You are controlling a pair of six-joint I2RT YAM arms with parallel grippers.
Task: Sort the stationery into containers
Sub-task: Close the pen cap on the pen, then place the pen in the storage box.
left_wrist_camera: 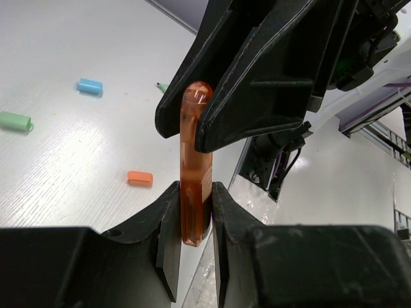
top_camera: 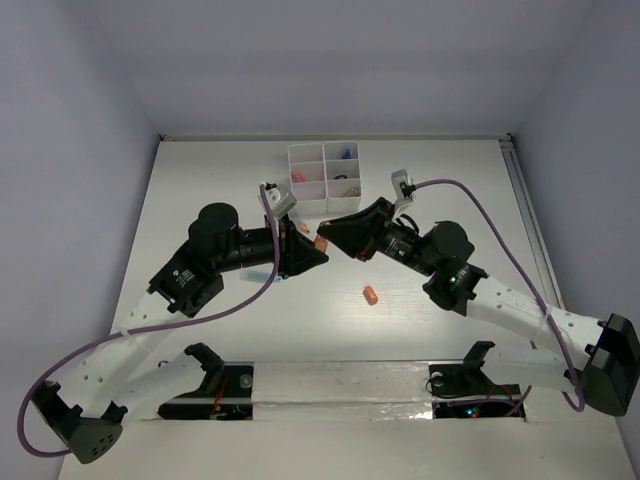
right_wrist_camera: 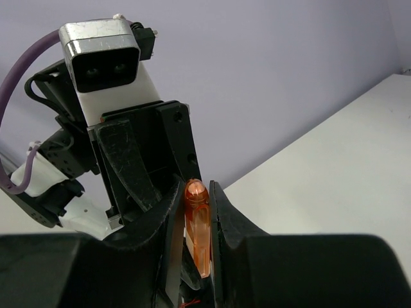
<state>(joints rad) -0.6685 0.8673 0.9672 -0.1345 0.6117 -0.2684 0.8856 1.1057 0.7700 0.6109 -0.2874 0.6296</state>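
The orange stick (left_wrist_camera: pixel 194 168), translucent with a rounded tip, hangs in the air above the table (top_camera: pixel 200 180), just in front of the organiser (top_camera: pixel 297 150). Both ends are pinched. The left gripper (left_wrist_camera: pixel 193 199) is closed narrowly on its lower end, and the right gripper (right_wrist_camera: pixel 196 196) is clamped on its rounded upper end, so the two grippers meet nose to nose with the stick bridging them.

We judge this to be a handover, or a pull along the stick's length; we cannot tell which.

To do it well, we keep both grippers lined up along the stick's axis so that it does not bend or twist. Only one grip should loosen, and only once the other is plainly firm. The pads hold little of the smooth plastic, so a sideways tug could flip it out.

Loose on the table lie an orange bit (left_wrist_camera: pixel 139 178), a blue bit (left_wrist_camera: pixel 90 86) and a green bit (left_wrist_camera: pixel 15 120), all well apart from the stick and not yet sorted.
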